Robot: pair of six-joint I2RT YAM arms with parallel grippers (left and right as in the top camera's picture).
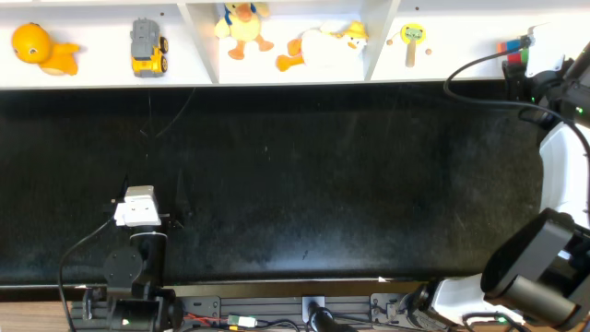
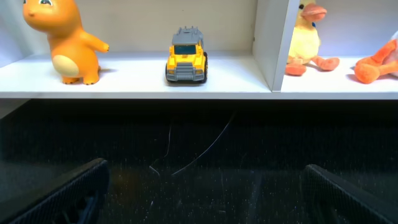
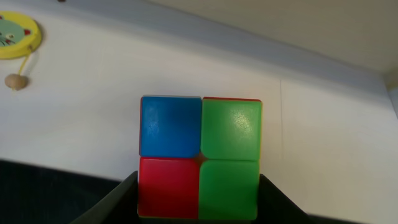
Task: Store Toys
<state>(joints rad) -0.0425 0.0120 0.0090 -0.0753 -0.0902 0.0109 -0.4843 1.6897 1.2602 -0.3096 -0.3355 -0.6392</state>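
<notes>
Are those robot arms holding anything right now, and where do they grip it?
The right tool holds the cube by two opposite sides, one finger on each. The left tool is open and holds nothing.

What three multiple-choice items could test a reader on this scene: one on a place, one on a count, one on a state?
1. The yellow truck stands: A) near the orange figure on the shelf; B) inside a basket; C) on the floor.
2. Green squares on the cube's visible face: A) one; B) two; C) four.
3. The right gripper has its jaws: A) open, empty; B) shut on the cube; C) shut on a ball.
Key: 1A, they share one compartment; 2B, next to one blue and one red; 3B, the jaws press its two sides.
</notes>
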